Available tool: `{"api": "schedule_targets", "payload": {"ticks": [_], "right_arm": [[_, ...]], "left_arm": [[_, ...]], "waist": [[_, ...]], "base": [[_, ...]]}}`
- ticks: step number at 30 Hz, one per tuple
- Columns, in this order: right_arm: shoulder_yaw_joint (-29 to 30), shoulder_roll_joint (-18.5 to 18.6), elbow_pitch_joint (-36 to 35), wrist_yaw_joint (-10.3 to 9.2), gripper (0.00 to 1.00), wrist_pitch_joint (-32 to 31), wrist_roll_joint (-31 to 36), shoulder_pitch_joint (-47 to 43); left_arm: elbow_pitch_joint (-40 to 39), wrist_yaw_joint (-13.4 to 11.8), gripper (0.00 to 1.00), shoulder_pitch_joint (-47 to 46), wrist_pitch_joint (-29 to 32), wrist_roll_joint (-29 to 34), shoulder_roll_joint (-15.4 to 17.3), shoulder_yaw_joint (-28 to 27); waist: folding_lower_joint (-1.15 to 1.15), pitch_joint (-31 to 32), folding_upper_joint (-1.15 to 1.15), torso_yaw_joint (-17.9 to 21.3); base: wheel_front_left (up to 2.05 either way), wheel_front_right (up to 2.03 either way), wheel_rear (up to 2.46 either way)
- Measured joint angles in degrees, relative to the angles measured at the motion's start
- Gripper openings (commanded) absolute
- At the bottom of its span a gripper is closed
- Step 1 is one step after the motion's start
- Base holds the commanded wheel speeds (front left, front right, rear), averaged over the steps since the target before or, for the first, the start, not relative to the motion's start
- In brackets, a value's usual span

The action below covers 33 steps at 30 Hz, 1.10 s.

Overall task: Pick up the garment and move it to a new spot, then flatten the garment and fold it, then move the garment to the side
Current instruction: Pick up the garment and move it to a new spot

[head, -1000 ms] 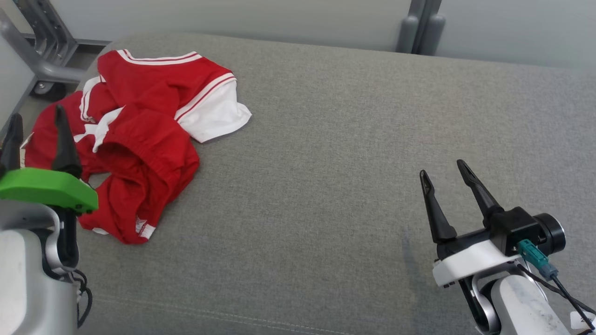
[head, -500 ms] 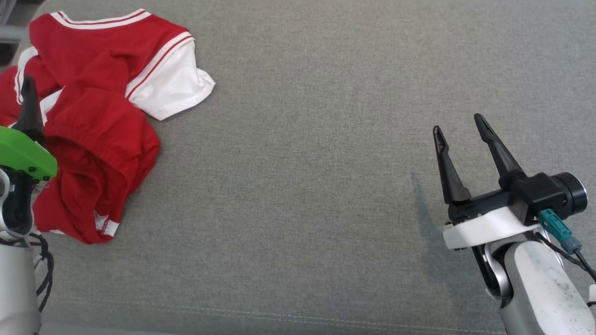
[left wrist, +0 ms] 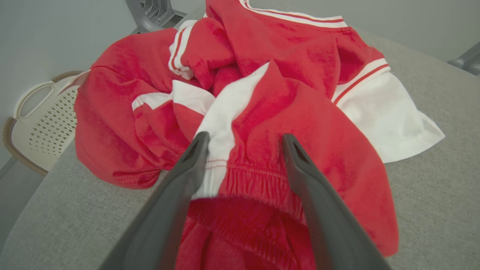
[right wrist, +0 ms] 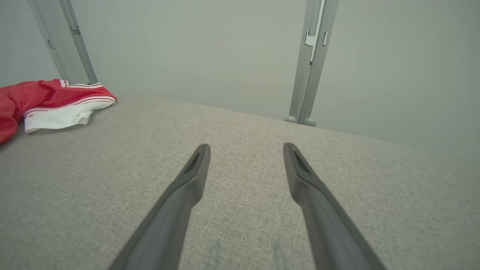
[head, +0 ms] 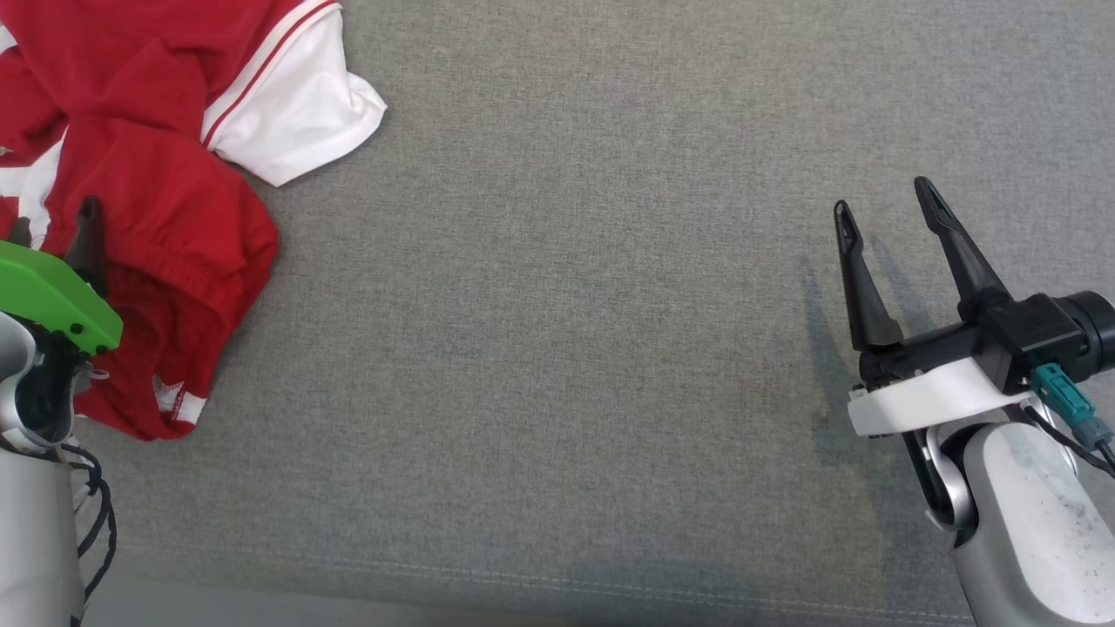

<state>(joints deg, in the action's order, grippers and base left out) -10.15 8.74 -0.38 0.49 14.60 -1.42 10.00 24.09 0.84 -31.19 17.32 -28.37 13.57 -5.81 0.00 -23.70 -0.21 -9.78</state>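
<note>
The garment (head: 157, 200) is a crumpled red piece with white panels and striped trim, lying at the far left of the grey padded surface (head: 566, 305). My left gripper (head: 52, 218) stands open just over it. In the left wrist view the garment (left wrist: 292, 48) spreads wide, and the left gripper (left wrist: 244, 135) has its fingers on either side of the gathered elastic band, with nothing pinched. My right gripper (head: 881, 198) is open over bare fabric far to the right. The right wrist view has the right gripper (right wrist: 246, 145) open and the garment (right wrist: 56, 101) far off at the left.
A white perforated basket (left wrist: 41, 112) sits below the surface's left edge. Grey metal posts (right wrist: 311, 63) rise behind the surface before a pale wall. A stitched seam (head: 523, 579) runs along the surface's front edge.
The head camera has tilted down, so the garment now sits higher and further left in its picture. Both grippers stay open and the garment lies as before.
</note>
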Motion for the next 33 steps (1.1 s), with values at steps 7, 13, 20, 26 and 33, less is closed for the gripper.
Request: {"api": "schedule_targets", "payload": {"ticks": [7,13,20,26,33], "right_arm": [[0.1,0.1,0.9,0.11,1.00,0.0,0.0,0.5],[-0.1,0.0,1.5,0.16,1.00,0.0,0.0,1.3],[-0.1,-0.5,2.3,0.16,1.00,0.0,0.0,1.4],[0.0,-1.7,3.3,0.07,1.00,0.0,-0.2,1.4],[-0.1,-3.4,4.5,-0.16,1.00,0.0,-1.4,1.1]], "left_arm": [[2.7,0.9,0.27,-0.2,0.8,-1.2,-1.2,0.8],[3.6,1.3,0.00,-0.4,-1.7,-1.1,-1.4,0.5],[0.8,1.7,0.00,-4.4,-8.4,0.1,0.0,-1.1],[-3.0,4.4,0.00,-7.3,-11.8,1.3,-0.5,2.8],[-6.2,5.4,0.00,-8.2,-12.3,1.3,-2.4,6.9]], "waist": [[0.00,0.3,0.00,-0.8],[0.00,1.6,0.00,-1.2],[0.00,3.6,0.00,-1.1],[-0.01,6.6,0.00,-0.6],[0.00,11.1,0.00,0.7]], "base": [[0.00,0.00,0.00],[0.00,0.00,0.00],[0.00,0.00,0.00],[0.00,0.00,0.00],[0.00,0.00,0.00]]}}
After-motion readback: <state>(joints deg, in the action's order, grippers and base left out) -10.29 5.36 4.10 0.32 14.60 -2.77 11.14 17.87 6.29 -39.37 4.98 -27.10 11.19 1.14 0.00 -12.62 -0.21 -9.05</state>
